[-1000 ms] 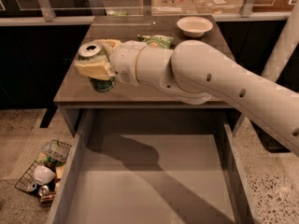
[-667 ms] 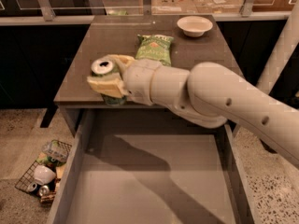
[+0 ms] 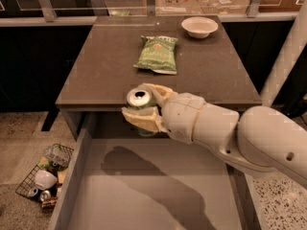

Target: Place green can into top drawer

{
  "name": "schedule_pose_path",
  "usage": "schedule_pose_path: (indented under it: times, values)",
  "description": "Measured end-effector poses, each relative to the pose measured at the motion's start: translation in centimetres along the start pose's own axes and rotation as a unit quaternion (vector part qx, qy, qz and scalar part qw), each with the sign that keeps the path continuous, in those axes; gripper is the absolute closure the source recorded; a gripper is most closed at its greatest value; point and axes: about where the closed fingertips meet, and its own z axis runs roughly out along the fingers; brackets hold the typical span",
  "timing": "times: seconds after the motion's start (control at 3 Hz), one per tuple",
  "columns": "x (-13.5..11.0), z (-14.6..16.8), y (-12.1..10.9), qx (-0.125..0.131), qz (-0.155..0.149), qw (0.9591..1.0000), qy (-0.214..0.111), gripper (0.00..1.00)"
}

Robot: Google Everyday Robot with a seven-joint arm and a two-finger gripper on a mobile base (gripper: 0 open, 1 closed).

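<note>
My gripper [image 3: 143, 105] is shut on the green can [image 3: 140, 99], with its pale fingers [image 3: 139, 120] on either side of it. The can is upright, its silver top with the pull tab showing; most of its label is hidden by the fingers. It hangs in the air over the table's front edge and the back of the top drawer [image 3: 144, 186]. The drawer is pulled open below, wide and grey with a flat bottom. My white arm reaches in from the right.
A flat green chip bag [image 3: 157, 54] lies mid-table and a white bowl [image 3: 199, 26] stands at the back right of the brown table [image 3: 96, 75]. A wire basket [image 3: 45, 174] of clutter sits on the floor at the left.
The gripper with the can has moved right and toward the front, from over the table's left part to its front edge above the open drawer.
</note>
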Motion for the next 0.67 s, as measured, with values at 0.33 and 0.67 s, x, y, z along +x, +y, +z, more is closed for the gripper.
schedule_pose_path:
  times: [0.33, 0.67]
  values:
    - [2.2, -3.8, -0.2, 0.011, 0.003, 0.9998, 0.017, 1.00]
    - [4.9, -6.2, -1.8, 0.011, 0.009, 0.9994, 0.031, 1.00]
